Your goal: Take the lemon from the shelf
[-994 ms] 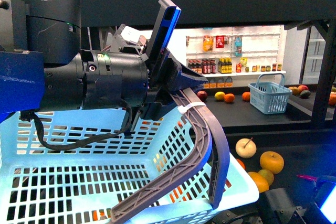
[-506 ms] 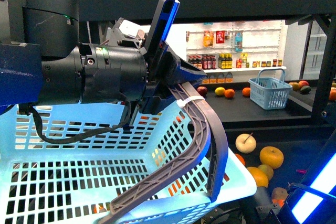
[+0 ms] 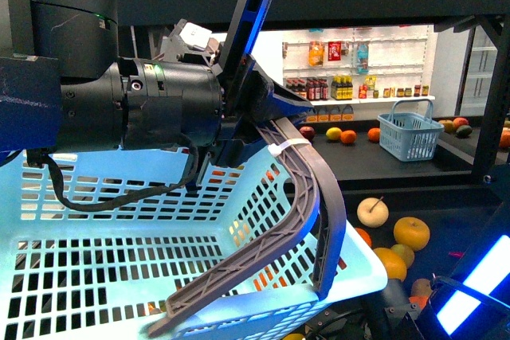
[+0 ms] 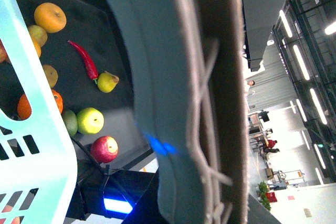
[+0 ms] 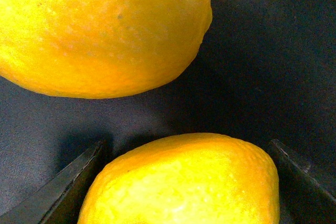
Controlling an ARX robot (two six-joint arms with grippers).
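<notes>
In the right wrist view the lemon [image 5: 181,182] filled the lower centre of the frame on the dark shelf [image 5: 262,66], sitting between the spread jaws of the right end effector [image 5: 184,192], which should close squarely across it without nudging the neighbouring yellow fruit [image 5: 100,30] above

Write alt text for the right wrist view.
A bumpy, bright-yellow rounded lemon fills the space between the two dark fingers of the right pincer, which stands open around it. A second, larger yellow-orange fruit lies just beyond on the dark shelf tray.
</notes>
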